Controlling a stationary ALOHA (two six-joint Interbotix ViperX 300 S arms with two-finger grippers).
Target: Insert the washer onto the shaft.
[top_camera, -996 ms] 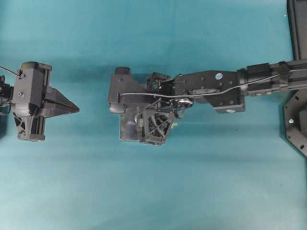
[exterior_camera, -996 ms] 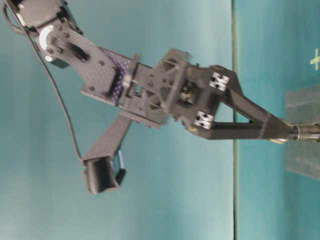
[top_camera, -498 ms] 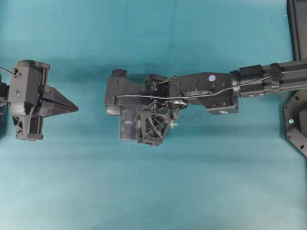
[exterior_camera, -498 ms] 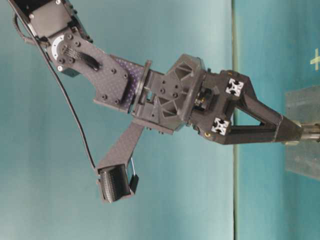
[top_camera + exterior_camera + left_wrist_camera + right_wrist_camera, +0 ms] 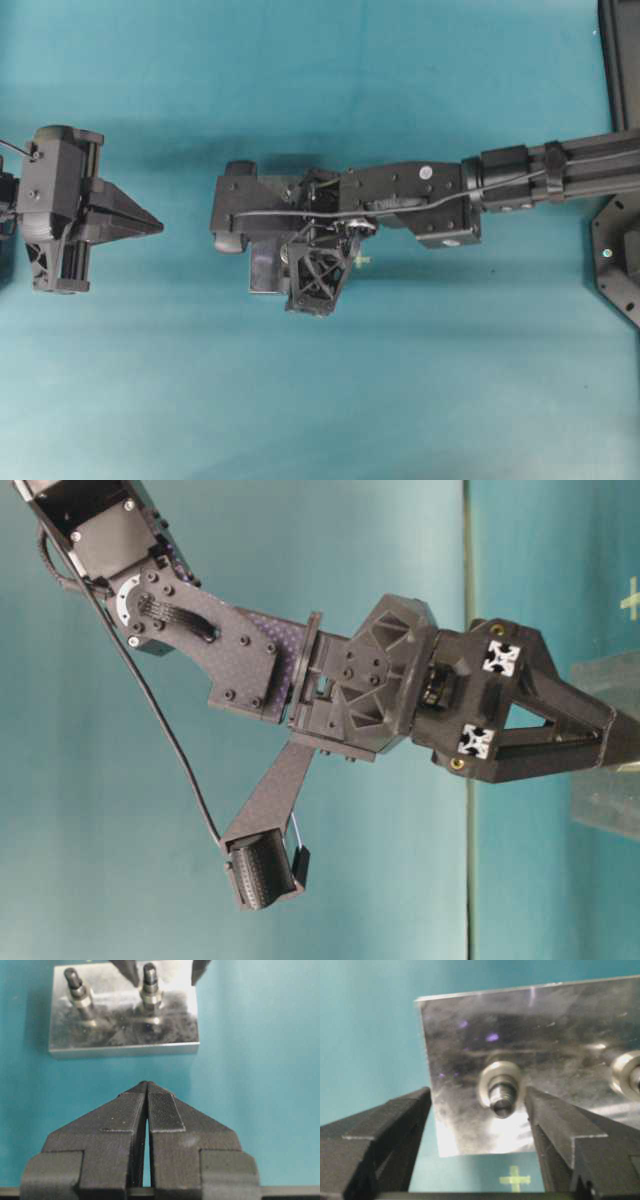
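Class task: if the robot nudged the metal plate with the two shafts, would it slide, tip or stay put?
The metal plate looks thick and solid, so it is probably heavy for its size. It lies flat and broad on the table, so tipping seems unlikely. A firm push might slide it, since nothing visibly clamps it.

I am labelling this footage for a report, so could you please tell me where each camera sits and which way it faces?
Overhead exterior: above, looking straight down on the teal table; both arms show, left hand shut, right hand over the metal plate.
Table-level exterior: low at the table's side, turned a quarter; shows the right arm and right hand, open.
Left wrist: behind the left hand, facing the plate and its two shafts.
Right wrist: looks between open fingers down onto the washer around the shaft.
Shared: both wrist views show plate and shaft.
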